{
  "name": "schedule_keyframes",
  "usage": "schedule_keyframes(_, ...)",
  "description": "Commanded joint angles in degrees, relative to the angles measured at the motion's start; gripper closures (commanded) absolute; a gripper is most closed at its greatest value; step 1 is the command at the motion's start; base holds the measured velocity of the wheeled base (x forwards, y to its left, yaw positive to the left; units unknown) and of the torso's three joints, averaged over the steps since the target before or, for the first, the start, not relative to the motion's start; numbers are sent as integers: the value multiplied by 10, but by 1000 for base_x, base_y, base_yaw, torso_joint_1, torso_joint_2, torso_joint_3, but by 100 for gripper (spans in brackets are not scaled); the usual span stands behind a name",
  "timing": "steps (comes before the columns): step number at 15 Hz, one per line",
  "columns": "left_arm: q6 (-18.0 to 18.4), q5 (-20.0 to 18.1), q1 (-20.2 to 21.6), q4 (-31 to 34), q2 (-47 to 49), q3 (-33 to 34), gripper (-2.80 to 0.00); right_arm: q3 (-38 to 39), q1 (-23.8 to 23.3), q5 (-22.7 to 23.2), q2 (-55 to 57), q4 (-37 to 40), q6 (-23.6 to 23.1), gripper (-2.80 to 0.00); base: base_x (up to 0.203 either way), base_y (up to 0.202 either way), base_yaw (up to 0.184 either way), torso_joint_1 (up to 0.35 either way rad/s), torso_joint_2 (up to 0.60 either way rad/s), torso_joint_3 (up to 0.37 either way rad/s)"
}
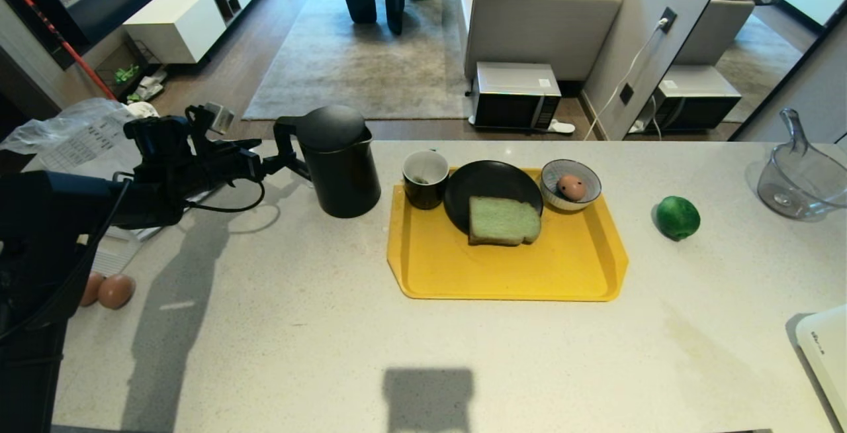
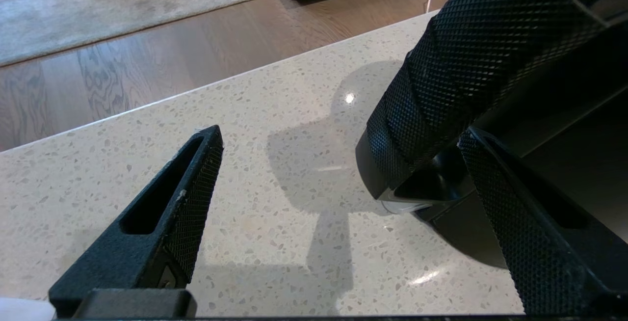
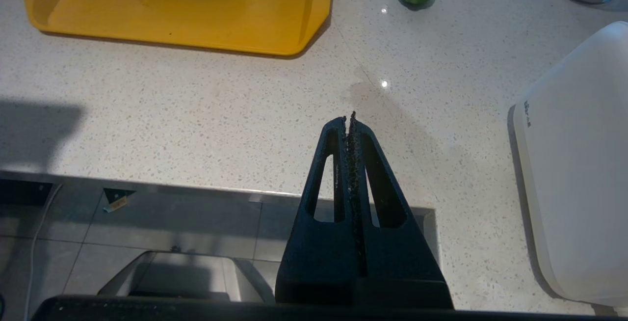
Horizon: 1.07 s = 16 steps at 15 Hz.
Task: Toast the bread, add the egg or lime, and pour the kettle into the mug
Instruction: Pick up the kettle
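The kettle [image 1: 339, 163] is standing upright on the tabletop [image 1: 317, 327], its long axis vertical, its loop handle pointing toward the left gripper [image 1: 281, 158] and its spout facing away, toward the tray [image 1: 506, 267]. The left gripper's fingers [image 2: 162, 223] are standing wide apart, holding nothing — in the left wrist view the textured handle is lying just inside one finger, while the other finger is hanging over bare stone well clear of it. Whether that near finger is touching the handle cannot be told.

Beyond the kettle from those fingers, the mug [image 1: 425, 179] is sitting at the tray's far corner, upright, beside a black plate [image 1: 493, 194]. The bread [image 1: 503, 221] is lying flat, mostly on the plate. The egg [image 1: 571, 187] is resting in a striped bowl [image 1: 571, 185] at the plate's other side, and the lime [image 1: 677, 217] is sitting on the stone past the tray.

The right gripper [image 3: 349, 122] is hanging over the tabletop's near edge, its fingers pressed together on nothing — the tray and lime well ahead of their tips, a white appliance [image 3: 574, 173] to one side.

The tabletop is pale speckled stone; behind it are lying a wooden floor, a grey rug [image 1: 370, 62] and a beige sofa [image 1: 539, 16]
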Motion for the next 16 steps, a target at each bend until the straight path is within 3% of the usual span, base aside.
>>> schedule_keyframes(1,2,-2,-3,-5,3,0,-280,0,0,0,0,0,0,0,0,0,0,0,0,0)
schedule_keyframes(8,6,-2,-8,-63,24,0,-280,0,0,0,0,0,0,0,0,0,0,0,0,0)
schedule_keyframes(16,9,-2,-9,-84,33,0,-280,0,0,0,0,0,0,0,0,0,0,0,0,0)
